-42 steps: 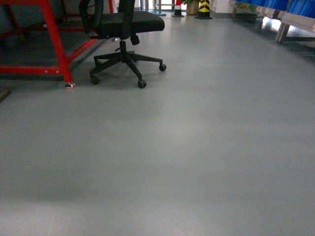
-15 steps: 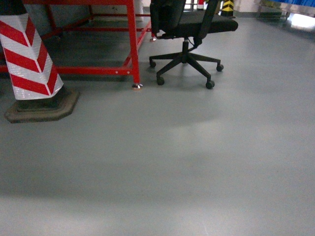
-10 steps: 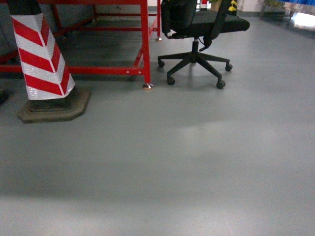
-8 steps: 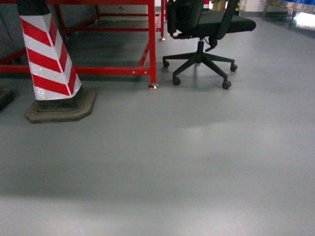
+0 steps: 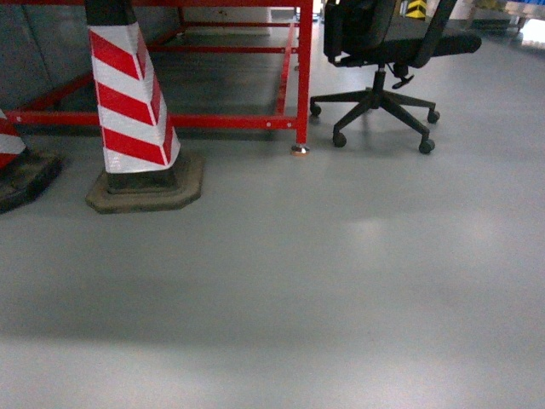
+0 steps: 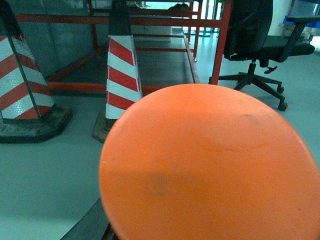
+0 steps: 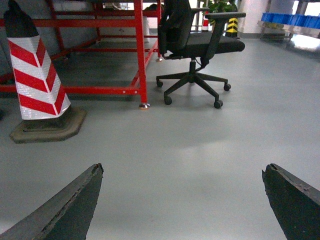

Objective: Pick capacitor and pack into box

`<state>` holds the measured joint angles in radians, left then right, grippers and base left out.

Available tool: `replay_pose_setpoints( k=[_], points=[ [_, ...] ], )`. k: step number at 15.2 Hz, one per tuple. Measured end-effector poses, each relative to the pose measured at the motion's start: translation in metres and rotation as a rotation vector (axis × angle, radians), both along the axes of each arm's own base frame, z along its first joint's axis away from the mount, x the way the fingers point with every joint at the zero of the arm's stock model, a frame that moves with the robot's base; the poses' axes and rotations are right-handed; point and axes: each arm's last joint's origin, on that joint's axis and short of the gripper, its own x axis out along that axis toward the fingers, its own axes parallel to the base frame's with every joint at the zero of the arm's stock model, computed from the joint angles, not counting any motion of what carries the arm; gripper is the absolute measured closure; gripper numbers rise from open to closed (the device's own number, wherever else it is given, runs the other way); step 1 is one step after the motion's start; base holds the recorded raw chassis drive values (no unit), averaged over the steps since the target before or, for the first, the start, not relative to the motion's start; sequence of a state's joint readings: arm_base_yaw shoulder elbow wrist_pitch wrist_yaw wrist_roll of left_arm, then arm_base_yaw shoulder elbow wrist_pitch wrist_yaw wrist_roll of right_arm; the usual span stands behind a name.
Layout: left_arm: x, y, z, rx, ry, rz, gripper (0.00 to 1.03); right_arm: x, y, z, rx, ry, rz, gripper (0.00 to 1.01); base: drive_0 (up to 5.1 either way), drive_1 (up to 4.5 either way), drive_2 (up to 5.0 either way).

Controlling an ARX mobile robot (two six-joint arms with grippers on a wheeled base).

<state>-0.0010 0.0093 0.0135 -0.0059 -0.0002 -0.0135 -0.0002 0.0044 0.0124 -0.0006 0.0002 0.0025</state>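
The round orange end of the capacitor [image 6: 210,160] fills most of the left wrist view, close to the lens. It sits in my left gripper [image 6: 200,227], which is shut on it; only a dark finger [image 6: 92,226] shows at the lower left edge, the rest is hidden behind it. My right gripper [image 7: 182,172] is open, its two dark fingertips far apart over bare grey floor with nothing between them. The box is out of view. Neither gripper shows in the head view.
A red-and-white striped cone [image 5: 132,111] on a dark base stands ahead left, with a second cone [image 5: 13,162] at the left edge. Behind them is a red metal frame [image 5: 304,77]. A black office chair [image 5: 383,60] stands at the upper right.
The head view has swung left: the cone, the red frame leg and the chair have slid to the right, and a second cone has come in at the left edge.
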Motion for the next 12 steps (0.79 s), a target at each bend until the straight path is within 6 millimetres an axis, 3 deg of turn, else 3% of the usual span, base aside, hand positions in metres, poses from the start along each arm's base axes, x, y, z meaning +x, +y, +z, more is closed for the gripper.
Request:
replay_pose_setpoints(
  k=[12],
  points=[
    [0.0000, 0.0000, -0.0002, 0.000, 0.002, 0.000, 0.59, 0.0000, 0.0000, -0.0003, 0.000, 0.003, 0.000, 0.03, -5.0, 2.41, 2.4]
  ],
)
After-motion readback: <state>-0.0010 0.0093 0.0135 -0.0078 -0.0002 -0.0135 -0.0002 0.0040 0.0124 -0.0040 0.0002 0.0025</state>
